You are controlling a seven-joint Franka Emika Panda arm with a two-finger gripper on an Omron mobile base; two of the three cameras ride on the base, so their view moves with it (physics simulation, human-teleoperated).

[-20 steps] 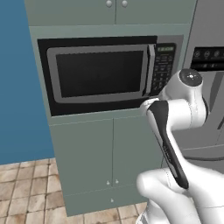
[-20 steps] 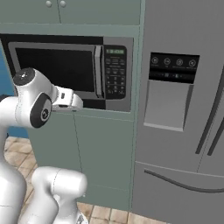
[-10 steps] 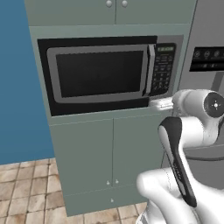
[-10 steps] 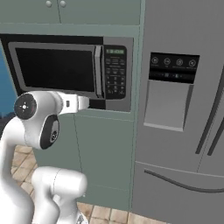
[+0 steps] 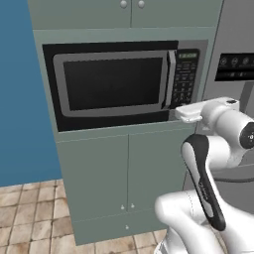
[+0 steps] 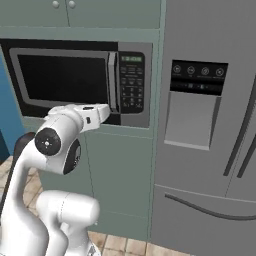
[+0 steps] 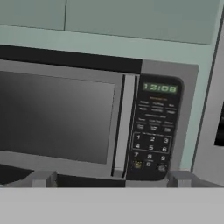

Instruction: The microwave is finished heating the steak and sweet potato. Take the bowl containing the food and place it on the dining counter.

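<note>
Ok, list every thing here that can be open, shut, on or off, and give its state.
microwave: door shut, handle untouched, green display lit.
gripper: open, empty, facing the microwave handle.
upper cabinet doors: shut.
lower cabinet doors: shut.
refrigerator: doors shut.

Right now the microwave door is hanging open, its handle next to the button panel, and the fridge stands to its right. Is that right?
Not quite: the microwave door is shut, flush with its frame, as the left base view shows. The rest holds: the vertical handle sits beside the button panel, and the fridge stands to the right.
</note>
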